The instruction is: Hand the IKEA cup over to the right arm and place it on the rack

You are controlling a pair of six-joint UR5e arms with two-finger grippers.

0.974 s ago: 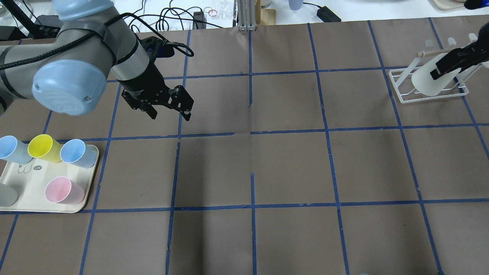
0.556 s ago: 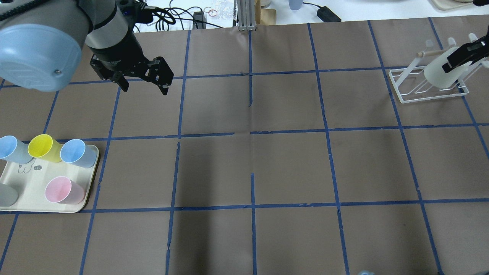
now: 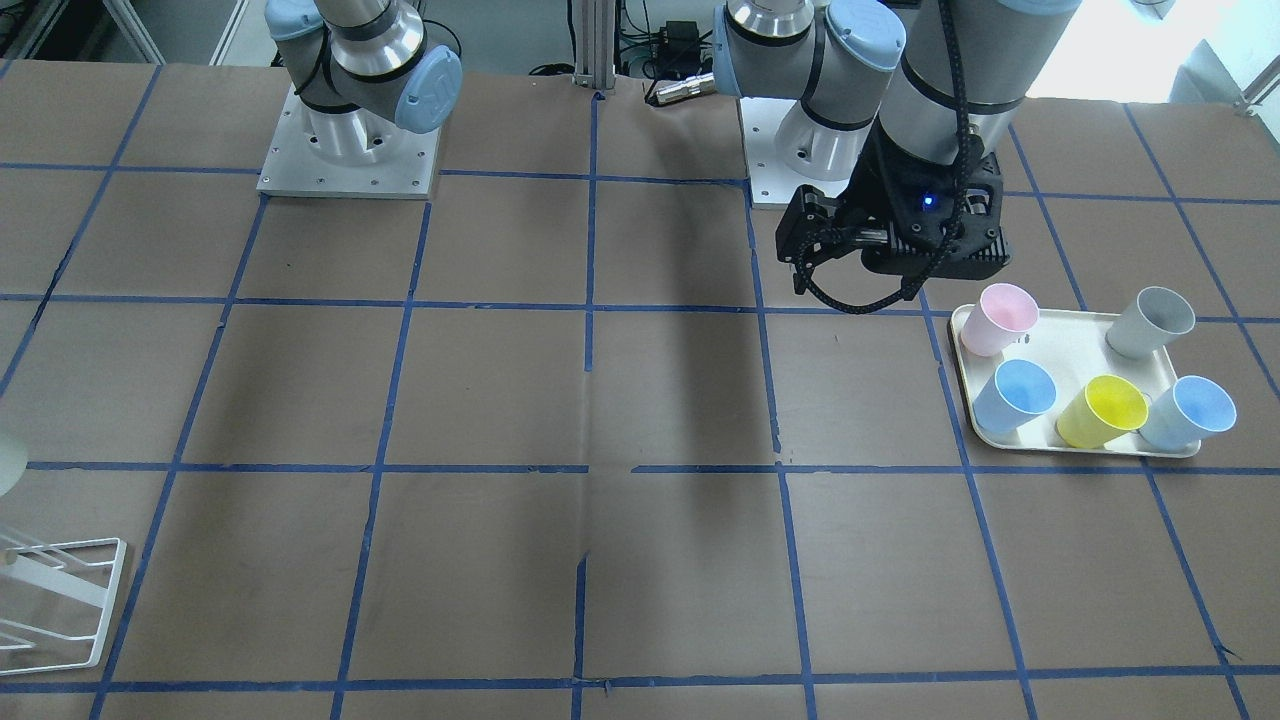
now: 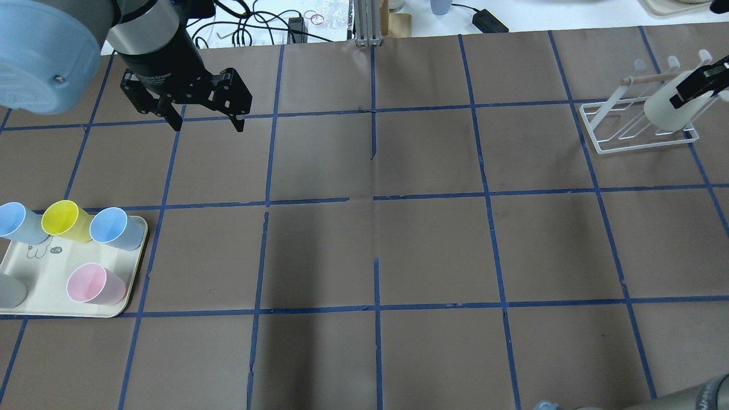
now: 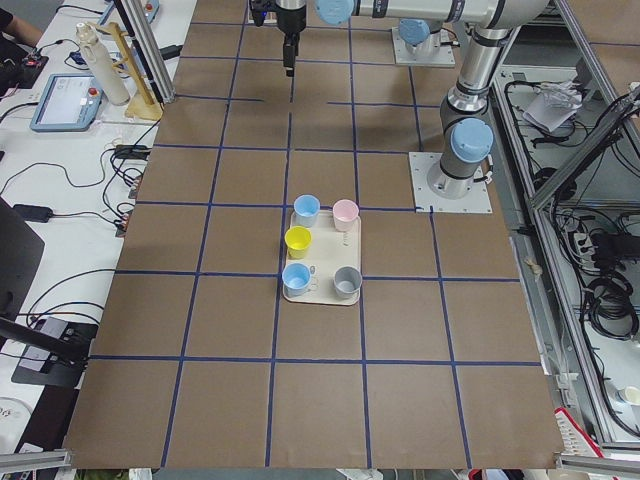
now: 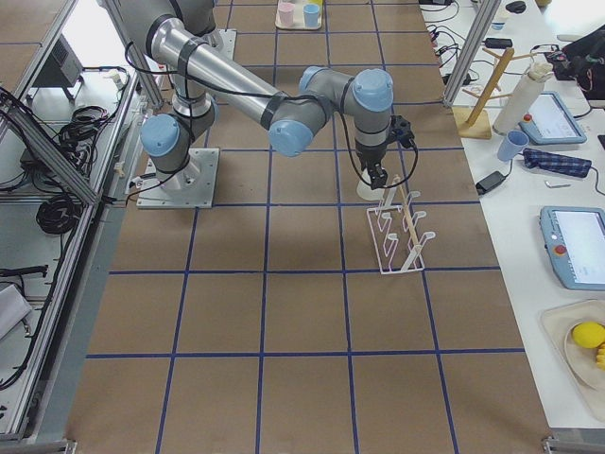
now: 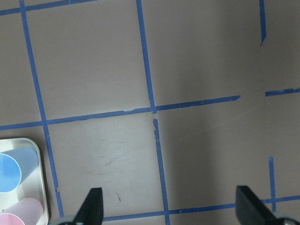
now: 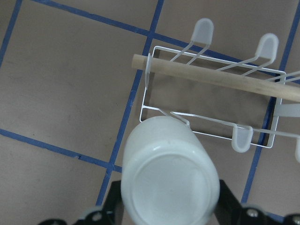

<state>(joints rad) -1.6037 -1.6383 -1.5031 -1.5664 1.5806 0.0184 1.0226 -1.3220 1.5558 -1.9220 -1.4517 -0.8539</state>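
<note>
The IKEA cup (image 4: 663, 111) is off-white and held upside down by my right gripper (image 4: 696, 85), which is shut on it. The cup hangs over the white wire rack (image 4: 603, 128) at the far right. In the right wrist view the cup's base (image 8: 169, 185) faces the camera, with the rack (image 8: 206, 129) and its wooden bar (image 8: 211, 77) just beyond. The exterior right view shows the gripper (image 6: 378, 175) above the rack's (image 6: 397, 236) far end. My left gripper (image 4: 206, 122) is open and empty over the table's far left; its fingertips (image 7: 93, 206) show bare paper between them.
A cream tray (image 4: 40, 282) at the near left holds pink (image 4: 94, 283), yellow (image 4: 65, 219), grey (image 4: 8, 291) and two blue cups (image 4: 114, 226). Cables and small items lie beyond the table's far edge (image 4: 256, 28).
My left arm has pulled back toward the far left, its gripper still open. My right gripper has carried the cup farther right and deeper over the rack.
</note>
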